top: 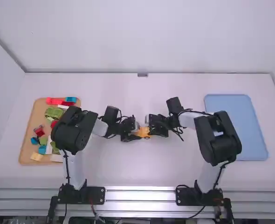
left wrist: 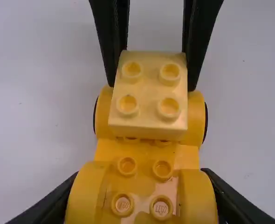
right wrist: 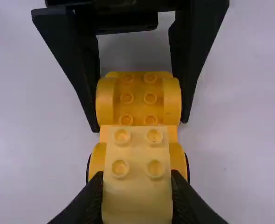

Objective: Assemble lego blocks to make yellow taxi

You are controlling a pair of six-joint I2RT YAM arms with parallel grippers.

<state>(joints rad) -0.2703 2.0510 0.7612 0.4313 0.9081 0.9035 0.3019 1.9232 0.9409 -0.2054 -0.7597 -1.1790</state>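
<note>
Chassis (top: 143, 132), yellow, studded, lying lengthwise from 9 to 3 o'clock at mid-counter (top: 175, 173). Left pincer (top: 136, 136): pinching the chassis at its 9 o'clock end. Right pincer (top: 151, 130): pinching one pale yellow block (left wrist: 149, 95), four studs, over the chassis's 3 o'clock end; whether seated, cannot tell. Tan tray (top: 24, 148), assorted blocks (top: 53, 112) inside: 9 o'clock. Blue tray (top: 235, 126): 3 o'clock.

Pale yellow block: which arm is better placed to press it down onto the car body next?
Right, I think: the right gripper holds the block over one end of the car body, while the left gripper clasps the body's other end.
</note>
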